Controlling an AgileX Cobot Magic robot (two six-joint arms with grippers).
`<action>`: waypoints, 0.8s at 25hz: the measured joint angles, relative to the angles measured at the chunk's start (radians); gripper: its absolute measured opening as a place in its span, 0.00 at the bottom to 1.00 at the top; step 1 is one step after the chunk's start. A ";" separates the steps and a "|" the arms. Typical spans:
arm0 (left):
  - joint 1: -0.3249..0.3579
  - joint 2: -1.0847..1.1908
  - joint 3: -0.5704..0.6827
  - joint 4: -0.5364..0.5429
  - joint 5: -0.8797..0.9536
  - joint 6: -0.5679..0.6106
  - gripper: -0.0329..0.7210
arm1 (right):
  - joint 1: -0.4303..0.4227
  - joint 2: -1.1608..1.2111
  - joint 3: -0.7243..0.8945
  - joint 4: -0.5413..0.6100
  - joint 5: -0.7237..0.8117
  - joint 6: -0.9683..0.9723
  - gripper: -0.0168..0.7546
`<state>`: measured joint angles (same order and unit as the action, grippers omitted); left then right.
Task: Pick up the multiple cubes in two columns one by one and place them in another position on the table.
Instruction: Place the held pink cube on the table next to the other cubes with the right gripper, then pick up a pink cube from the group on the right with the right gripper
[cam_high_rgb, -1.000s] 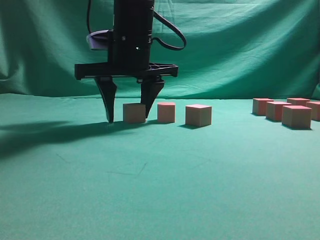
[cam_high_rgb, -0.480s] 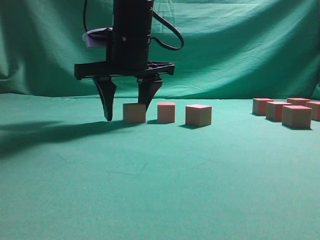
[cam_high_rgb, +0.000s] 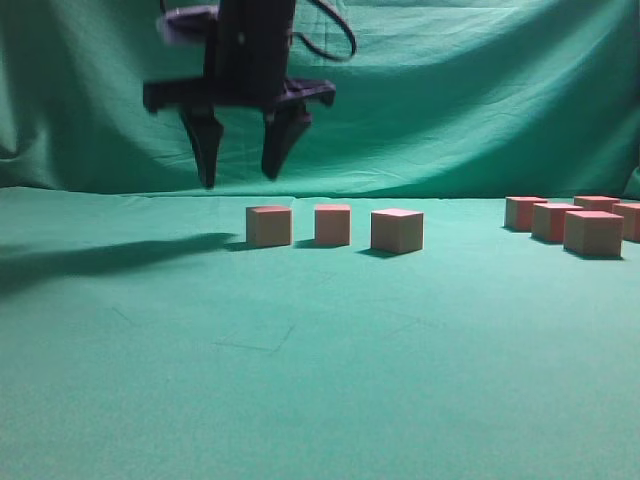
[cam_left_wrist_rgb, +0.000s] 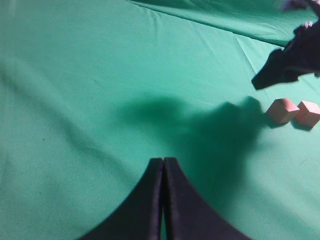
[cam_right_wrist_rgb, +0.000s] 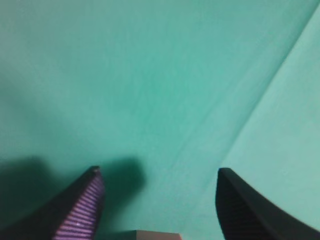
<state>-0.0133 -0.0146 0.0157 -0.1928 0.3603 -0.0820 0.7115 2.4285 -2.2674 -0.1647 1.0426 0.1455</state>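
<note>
Right gripper (cam_high_rgb: 238, 182) spread, empty; left gripper (cam_left_wrist_rgb: 163, 161) pinched closed; sharp-edged cubes (cam_high_rgb: 269, 226) on creased, possibly felt, table (cam_high_rgb: 300, 380).

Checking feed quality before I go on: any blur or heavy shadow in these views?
Exterior view: the right claw is motion-blurred, the cubes sharp, a long shadow on the table at left. Left wrist view: a dark shadow patch beyond the left claw. Right wrist view: soft and hazy throughout.
</note>
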 joint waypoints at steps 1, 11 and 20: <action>0.000 0.000 0.000 0.000 0.000 0.000 0.04 | 0.000 0.000 -0.032 -0.002 0.018 -0.002 0.59; 0.000 0.000 0.000 0.000 0.000 0.000 0.04 | 0.000 -0.199 -0.142 -0.038 0.204 -0.026 0.59; 0.000 0.000 0.000 0.000 0.000 0.000 0.04 | -0.062 -0.547 -0.002 -0.051 0.216 -0.027 0.59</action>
<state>-0.0133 -0.0146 0.0157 -0.1928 0.3603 -0.0820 0.6493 1.8814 -2.2697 -0.2162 1.2585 0.1181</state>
